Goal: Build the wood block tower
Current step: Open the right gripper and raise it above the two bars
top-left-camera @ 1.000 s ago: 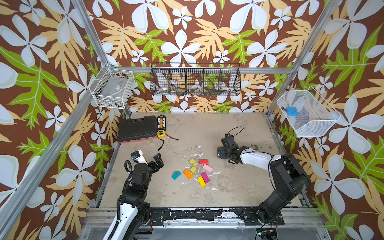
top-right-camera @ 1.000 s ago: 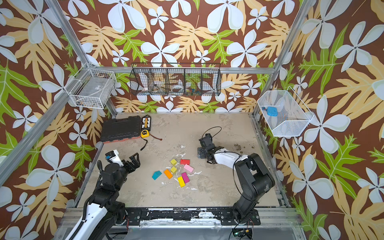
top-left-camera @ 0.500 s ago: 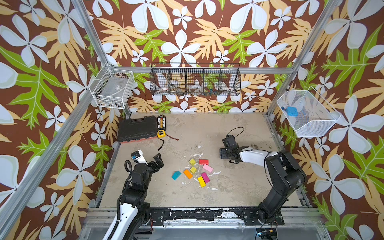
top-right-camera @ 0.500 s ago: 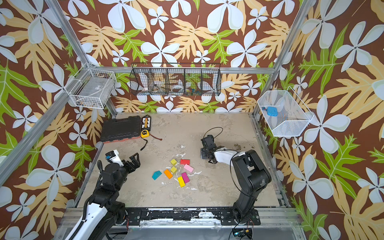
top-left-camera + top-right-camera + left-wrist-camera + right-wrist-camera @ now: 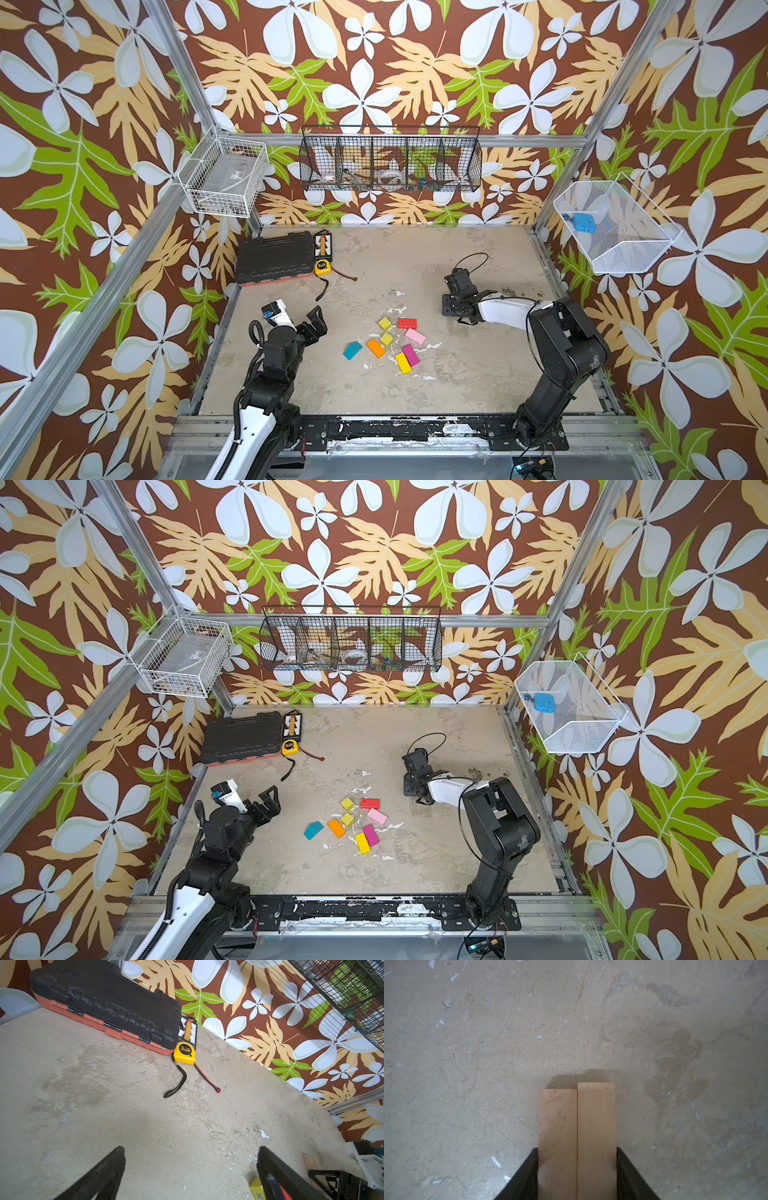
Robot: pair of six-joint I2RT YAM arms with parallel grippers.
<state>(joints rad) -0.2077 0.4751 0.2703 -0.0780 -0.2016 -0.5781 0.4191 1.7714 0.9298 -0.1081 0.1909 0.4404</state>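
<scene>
Concrete tabletop (image 5: 83, 1105): yellow tape measure (image 5: 184, 1052) reads "3m"; left gripper (image 5: 191, 1159) spread wide, right gripper (image 5: 577, 1159) pinches two tan planks (image 5: 596, 1118) together.

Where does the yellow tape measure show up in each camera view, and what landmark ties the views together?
In a top view: tape measure at the back left of the table, beside the black tool case.
In a top view: tape measure, same spot beside the case.
Left wrist: tape measure at the case's end, strap trailing.
Right wrist: not in it; tan planks instead.
Shared landmark: the black tool case.
</scene>
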